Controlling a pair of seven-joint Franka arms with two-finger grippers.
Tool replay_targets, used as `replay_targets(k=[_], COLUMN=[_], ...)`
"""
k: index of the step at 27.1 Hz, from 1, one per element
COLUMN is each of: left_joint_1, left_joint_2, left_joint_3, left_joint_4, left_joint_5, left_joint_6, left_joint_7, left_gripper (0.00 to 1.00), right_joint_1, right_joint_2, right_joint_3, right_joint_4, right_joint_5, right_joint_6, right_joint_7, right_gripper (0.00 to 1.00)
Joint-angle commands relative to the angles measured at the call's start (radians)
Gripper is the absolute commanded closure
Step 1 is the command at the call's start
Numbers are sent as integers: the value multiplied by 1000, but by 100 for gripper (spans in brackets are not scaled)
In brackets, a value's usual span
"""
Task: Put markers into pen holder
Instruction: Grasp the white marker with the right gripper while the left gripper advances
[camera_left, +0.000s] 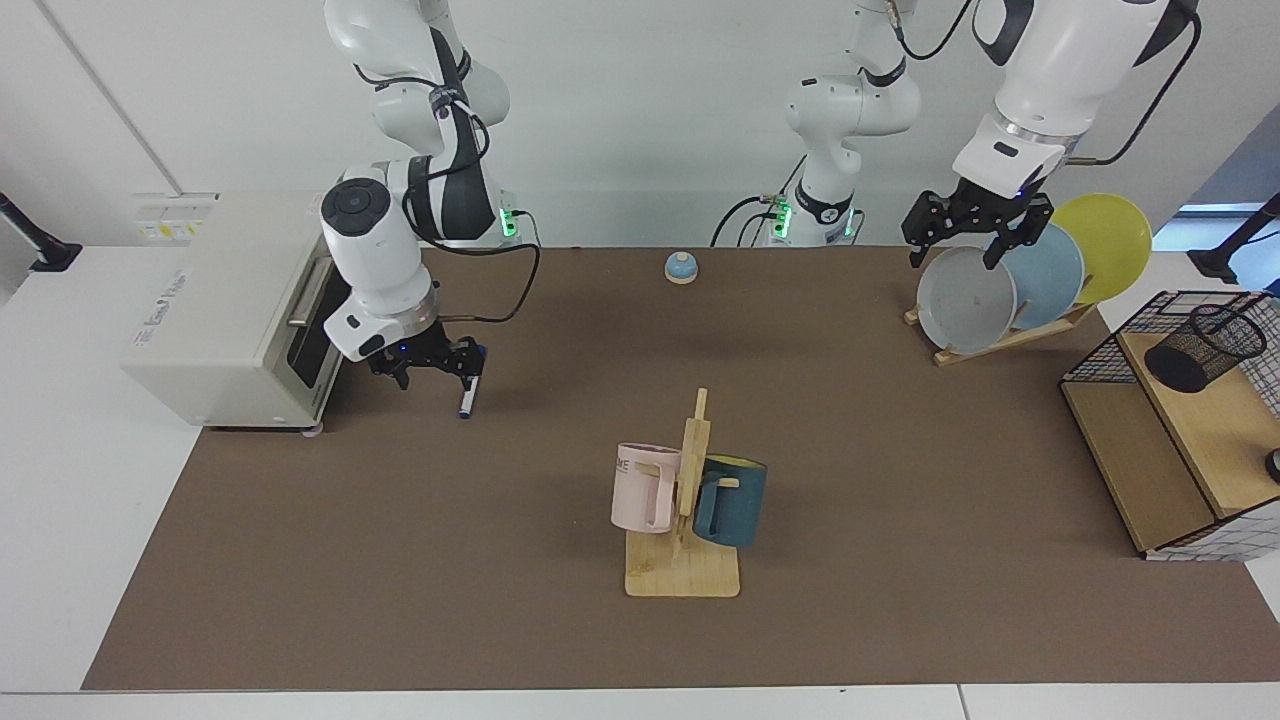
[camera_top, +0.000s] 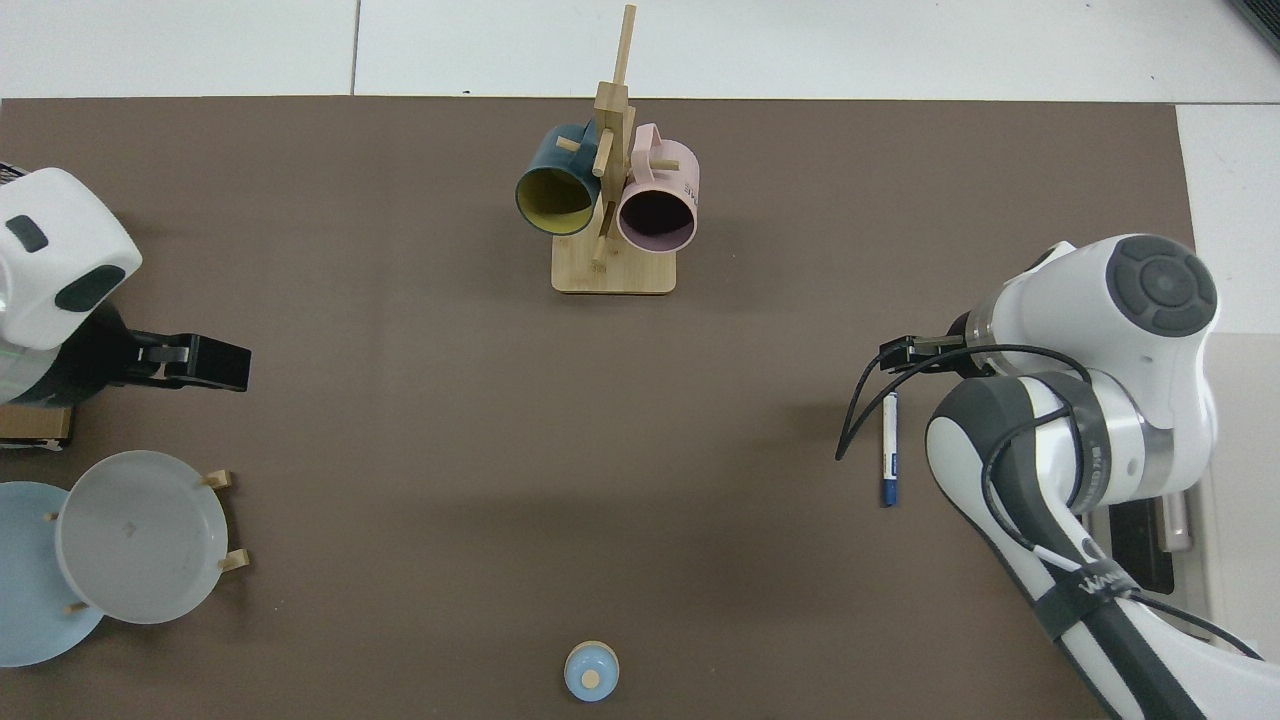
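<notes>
The marker (camera_left: 465, 398) (camera_top: 889, 452), white with a blue cap, lies flat on the brown mat right of the toaster oven. My right gripper (camera_left: 436, 372) is low over the mat, open, and the finger nearer the table's middle overlaps the marker's capped half. From above, the right arm covers that gripper, and nearly the whole marker shows beside it. The pen holder (camera_left: 1205, 346), a black mesh cup, stands on the wooden shelf at the table's other end; it is out of the top view. My left gripper (camera_left: 962, 245) hangs open above the plates.
A toaster oven (camera_left: 235, 310) stands beside the right arm. A wooden mug stand (camera_left: 683, 575) (camera_top: 612, 275) with a pink and a blue mug is mid-table. The plate rack (camera_left: 1000, 340), a small blue bell (camera_left: 681, 267) (camera_top: 591, 671) and the wire-grid shelf frame (camera_left: 1110, 350) line the other side.
</notes>
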Motion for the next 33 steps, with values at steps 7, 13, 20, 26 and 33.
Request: replay_targets(k=[7,13,20,26,33], left_joint_1=[-80,-87,-90,-89,-90], left_joint_2=[-38,-38,-35,-32,-24], left_joint_3=[-48,-74,-88,-88,-87], left_joint_4=[-38,-81,-81,-101,-105], left_joint_5=[-30,-43,-70,-72,-72], left_joint_6=[-1,94,124,163,181], left_joint_7=[23,319,494,712,914], left_gripper=[0,0,0,0,0], right_joint_1=[3,3,22,26,35], right_joint_2=[50,67,79,85,89], right_joint_3=[0,0,0,0,0], right_joint_4=[-120,-157,-192,-193,-190], right_joint_5=[20,20,20,20,20], right_joint_6=[141,184,242,248,248], right_joint_7=[71,71,91,114,97], right_gripper=[0,0,0,1,56])
